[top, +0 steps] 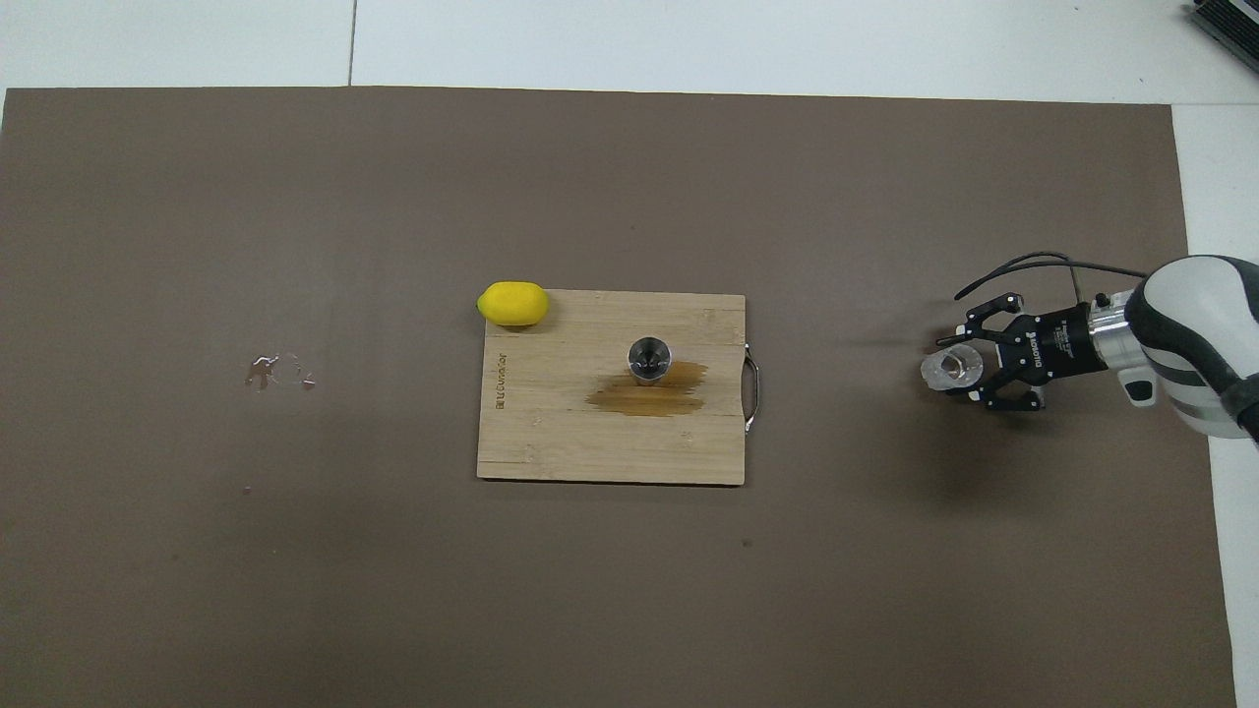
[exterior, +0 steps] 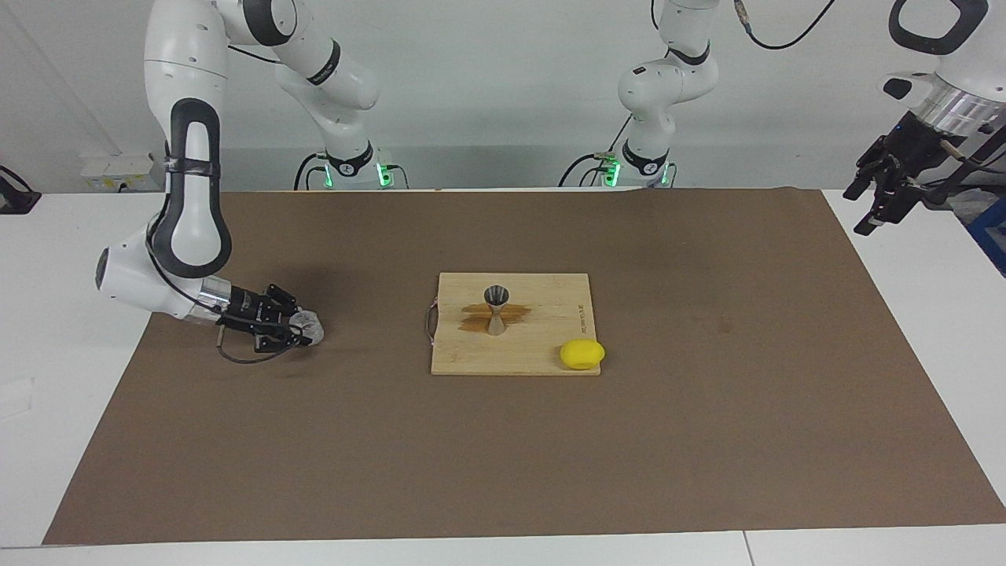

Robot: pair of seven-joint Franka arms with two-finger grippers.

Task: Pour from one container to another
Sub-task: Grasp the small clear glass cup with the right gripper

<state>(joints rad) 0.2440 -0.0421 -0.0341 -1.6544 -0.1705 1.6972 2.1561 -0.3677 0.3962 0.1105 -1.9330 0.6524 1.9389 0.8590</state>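
Facing view: the clear cup (exterior: 308, 325) is clamped by the right gripper (exterior: 297, 328) low over the mat's right-arm end; the jigger (exterior: 496, 310) stands on the cutting board (exterior: 550, 354). The left gripper (exterior: 872, 206) is moving, raised, fingers apart.

Overhead view: the clear cup (top: 951, 367) is seen gripped, well apart from the jigger (top: 649, 356); a lemon (top: 512, 303) lies at the board's farther corner.

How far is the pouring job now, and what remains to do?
Done: the right end effector has closed on the clear cup, low at the right arm's end of the brown mat. In hand: only this grasp; the cup is not yet carried. Left: bring it over the metal jigger, upright on the cutting board, and tip it. The left end effector is moving, open, off the mat.
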